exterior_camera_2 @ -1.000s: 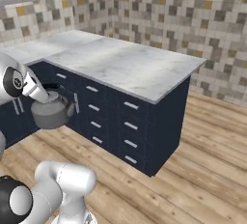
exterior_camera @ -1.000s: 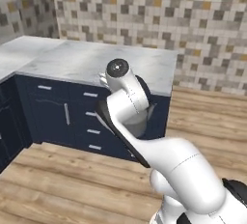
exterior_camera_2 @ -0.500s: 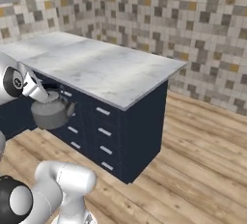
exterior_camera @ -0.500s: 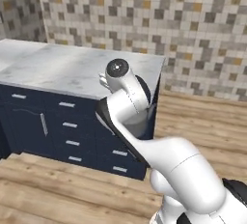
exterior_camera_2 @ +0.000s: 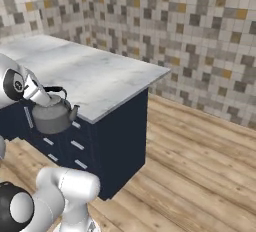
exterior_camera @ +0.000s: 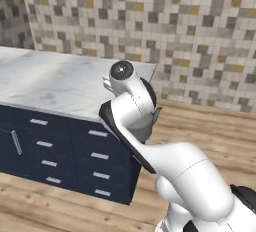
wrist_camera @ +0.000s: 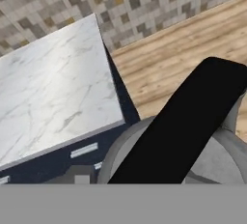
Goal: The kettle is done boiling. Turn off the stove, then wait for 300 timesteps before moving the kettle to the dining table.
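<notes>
I see a marble counter (exterior_camera_2: 95,76) over navy drawers (exterior_camera: 75,151), wood floor (exterior_camera_2: 200,166) beyond. My gripper (exterior_camera_2: 42,96) is clamped on the kettle (exterior_camera_2: 52,116) by its black handle (wrist_camera: 183,126), carrying it in the air beside the counter. The carrying step is in hand, I judge; next I must find the dining table.

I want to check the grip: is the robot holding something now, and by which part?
Yes. The gripper holds the kettle by its black arched handle, and the kettle hangs in the air beside the counter.
</notes>
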